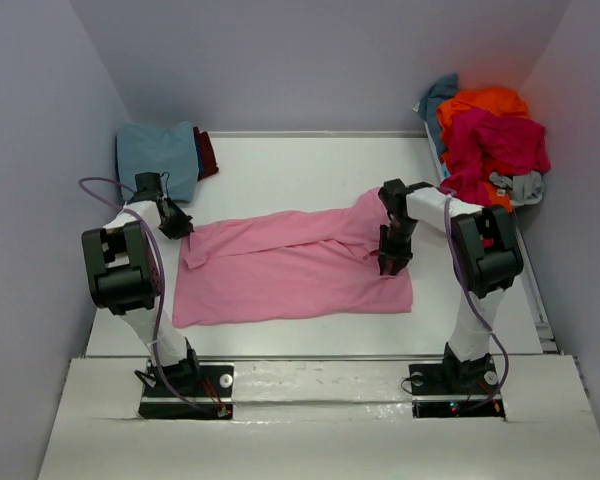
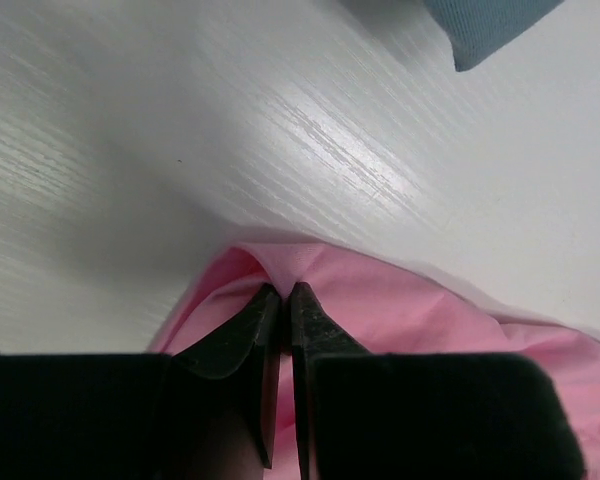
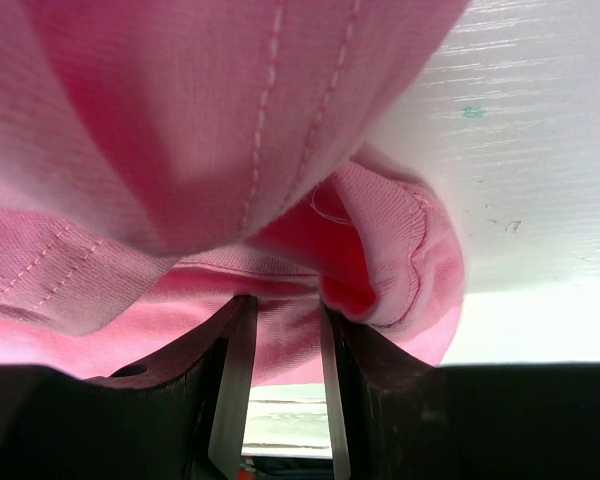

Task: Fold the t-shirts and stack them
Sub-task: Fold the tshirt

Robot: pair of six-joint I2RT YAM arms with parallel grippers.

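wrist views show left hand (image 2: 285, 290) pinching pink t-shirt (image 2: 430, 310), right hand (image 3: 285, 305) part open, overhead unclear

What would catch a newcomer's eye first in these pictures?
The light pink cloth t-shirt lies spread across the middle of the white table, with the left gripper pinching one end and the right gripper part open at the other. Next, the bright orange and magenta heap of t-shirts at the far right corner.

White table (image 1: 310, 165), pale lilac walls (image 1: 320, 60)
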